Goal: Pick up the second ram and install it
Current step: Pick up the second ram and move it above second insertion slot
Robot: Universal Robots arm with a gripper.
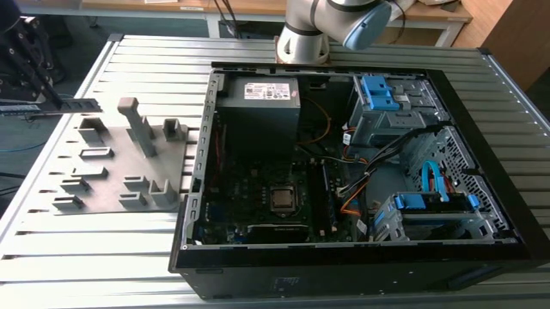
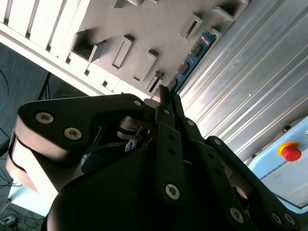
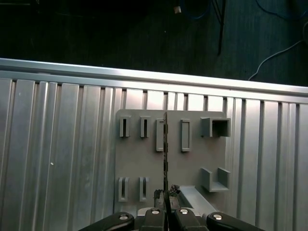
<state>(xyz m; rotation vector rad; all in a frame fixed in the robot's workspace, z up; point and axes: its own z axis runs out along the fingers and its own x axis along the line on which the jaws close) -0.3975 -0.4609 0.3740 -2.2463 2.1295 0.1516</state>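
Note:
My gripper (image 3: 166, 214) is shut on the second ram (image 3: 165, 144), a thin dark-blue board with black chips (image 2: 192, 55). The stick reaches straight out from the fingertips (image 2: 163, 98). It hangs over the gray holder tray (image 3: 192, 163), seen edge-on in the first wrist view. In the exterior view the ram (image 1: 73, 106) shows as a thin strip at the exterior view's left, level with the tray's (image 1: 112, 187) far end, by the table's edge. It does not touch the tray.
An open computer case (image 1: 352, 257) lies at the exterior view's middle and right, with the motherboard (image 1: 257, 193), processor socket (image 1: 281, 198), power supply (image 1: 262, 96), cables and blue drive bays (image 1: 382, 93) inside. The slatted metal table (image 1: 86, 251) carries tray and case. The arm's base (image 1: 305, 38) stands behind.

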